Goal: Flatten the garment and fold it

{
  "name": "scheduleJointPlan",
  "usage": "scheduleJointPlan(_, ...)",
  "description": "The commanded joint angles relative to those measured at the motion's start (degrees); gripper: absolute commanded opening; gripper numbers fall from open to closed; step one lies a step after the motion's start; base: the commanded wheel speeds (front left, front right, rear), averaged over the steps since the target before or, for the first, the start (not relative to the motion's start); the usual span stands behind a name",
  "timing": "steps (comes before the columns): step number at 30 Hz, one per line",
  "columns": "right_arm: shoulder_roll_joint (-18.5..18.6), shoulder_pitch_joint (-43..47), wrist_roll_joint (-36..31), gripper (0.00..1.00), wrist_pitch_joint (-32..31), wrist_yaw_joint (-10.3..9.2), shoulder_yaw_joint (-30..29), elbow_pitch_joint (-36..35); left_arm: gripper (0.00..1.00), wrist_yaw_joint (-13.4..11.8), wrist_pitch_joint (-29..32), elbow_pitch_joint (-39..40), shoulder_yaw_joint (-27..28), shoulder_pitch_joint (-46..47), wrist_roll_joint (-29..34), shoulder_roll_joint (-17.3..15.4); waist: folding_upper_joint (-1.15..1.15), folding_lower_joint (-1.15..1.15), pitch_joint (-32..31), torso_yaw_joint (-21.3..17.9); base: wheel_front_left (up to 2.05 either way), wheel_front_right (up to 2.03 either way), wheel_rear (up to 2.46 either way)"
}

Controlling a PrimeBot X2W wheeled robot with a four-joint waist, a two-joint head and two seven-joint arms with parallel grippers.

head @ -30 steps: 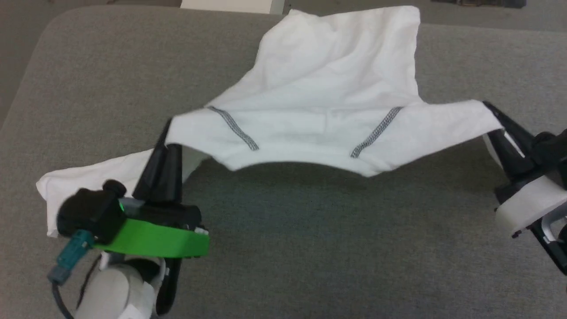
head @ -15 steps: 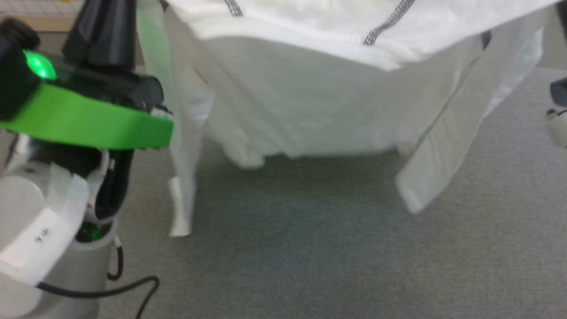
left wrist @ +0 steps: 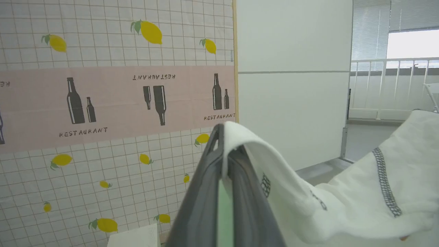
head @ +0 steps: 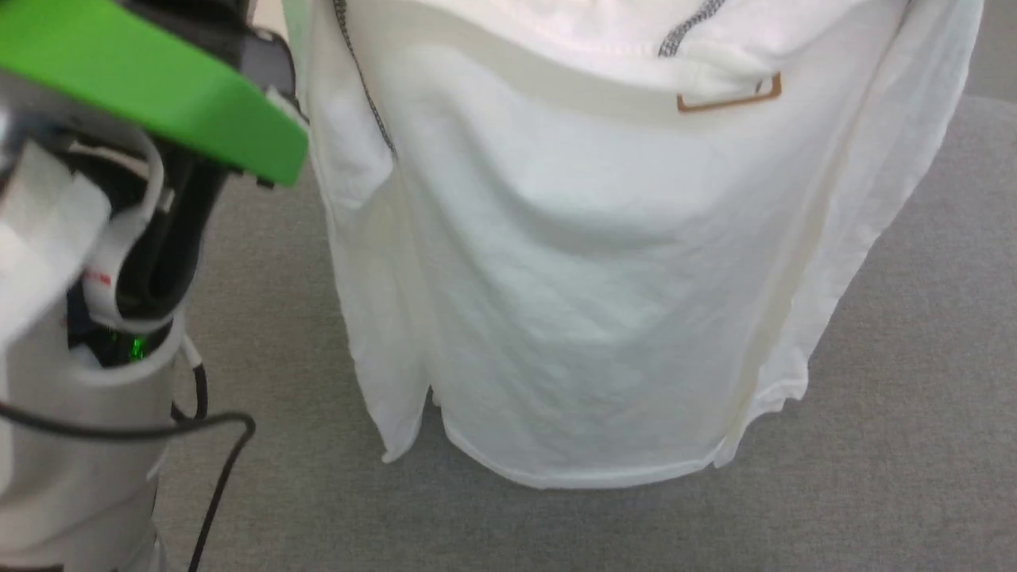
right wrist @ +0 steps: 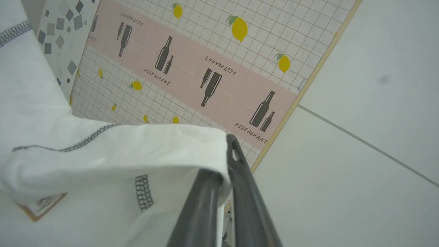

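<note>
Both grippers are pinched fully shut on cloth. Left gripper (left wrist: 223, 132) has a fold of the garment (head: 572, 278) clamped between its fingers, with the spare fabric draped over one finger. Right gripper (right wrist: 230, 140) has the same bite on the opposite top edge.

The garment hangs in the air between the two grips, front toward my head camera. The neck label (head: 729, 94) is up top and the hem (head: 588, 477) at the bottom, low over the grey surface (head: 914, 397). I can't tell from this angle whether the hem is touching it or just clear.

Handling, my read:
- Thin, light and fully limp. It has no stiffness and sags between the grips.
- The body hangs mostly smooth with shallow wrinkles, so gravity is doing part of the flattening.
- Long strips hang down each side, likely the sleeves. They'll swing and bunch if I move fast.
- It isn't fragile, but thin fabric can creep out of a small pinch, and uneven tension will skew it.

Where to hold:
- The shoulder line outboard of the dark stitched seams (head: 690, 28) looks like the right place, with one grip per side at the same height.
- For laying it down, I'd let the hem meet the surface first and keep the top edge taut.
- For folding, I'd regrip at the shoulder and hem corners, pinching through both layers.

Risk: my left arm's cable (head: 214, 469) hangs just beside the cloth on that side.
</note>
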State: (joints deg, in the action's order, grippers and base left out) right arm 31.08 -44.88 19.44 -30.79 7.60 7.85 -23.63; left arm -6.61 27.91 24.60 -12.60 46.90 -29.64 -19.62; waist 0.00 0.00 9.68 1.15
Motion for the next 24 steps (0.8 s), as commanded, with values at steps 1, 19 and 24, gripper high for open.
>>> scheduleJointPlan(1, 0.15, -2.33, 0.43, 0.00, 0.00, -0.11, 0.46, 1.40, 0.00, -0.70, 0.74, -1.39, 0.19, 2.14, -1.28, 0.83, 0.00, 0.00, 2.10, -0.98, 0.00, 0.00, 0.00)
scheduleJointPlan(19, -1.21, -41.79, -6.63, 0.00, 11.40, -0.11, 14.98, 33.99, 0.00, -1.56, -6.24, -33.76, -0.05, 36.99, 7.28, 2.13, 0.00, 0.00, 21.89, -0.83, 0.00, 0.00, 0.00)
scheduleJointPlan(24, -3.35, -49.40, -11.57, 0.00, 17.56, -0.11, 18.57, 43.39, 0.00, -1.10, -15.32, -40.92, -0.77, 41.56, 9.83, 3.18, 0.00, 0.00, 25.68, 0.60, 0.00, 0.00, 0.00)
